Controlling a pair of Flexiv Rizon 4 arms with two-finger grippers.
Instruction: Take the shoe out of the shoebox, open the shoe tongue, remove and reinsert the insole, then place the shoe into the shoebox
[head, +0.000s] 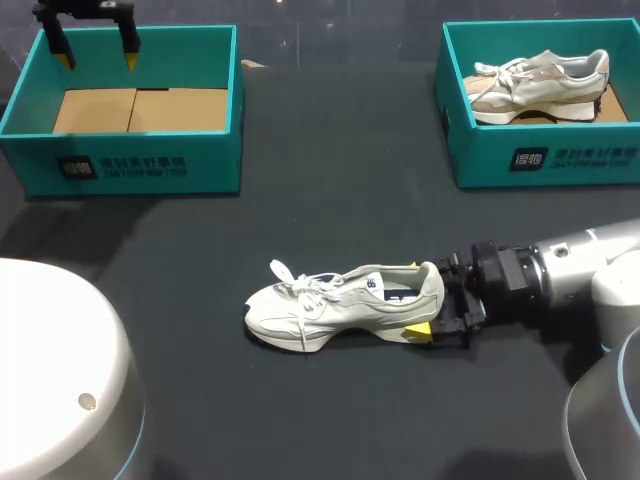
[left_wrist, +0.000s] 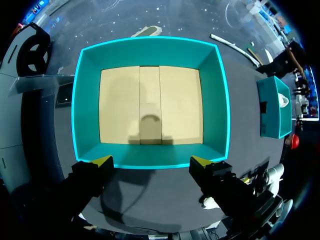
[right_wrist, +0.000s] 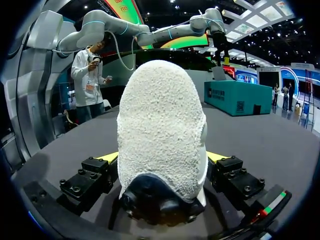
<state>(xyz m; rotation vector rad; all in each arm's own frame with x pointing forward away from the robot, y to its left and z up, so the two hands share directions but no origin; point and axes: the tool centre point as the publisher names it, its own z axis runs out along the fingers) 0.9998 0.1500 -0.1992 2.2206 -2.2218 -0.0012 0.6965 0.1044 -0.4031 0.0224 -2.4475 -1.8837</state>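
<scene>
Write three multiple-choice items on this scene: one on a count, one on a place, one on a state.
1. Teal cardboard shoeboxes on the black table: A) one B) two C) three
2. The off-white lace-up sneaker, gripped at the heel by the right hand, is: A) resting on the table B) inside a shoebox C) lifted in the air
3. The left hand is: A) shut on a sneaker B) open, over the empty left shoebox C) shut on an insole

Key:
1 B: only the left shoebox and the right shoebox stand there.
2 A: its sole sits on the table, in front of both boxes.
3 B: its fingers are spread, with nothing between them.
</scene>
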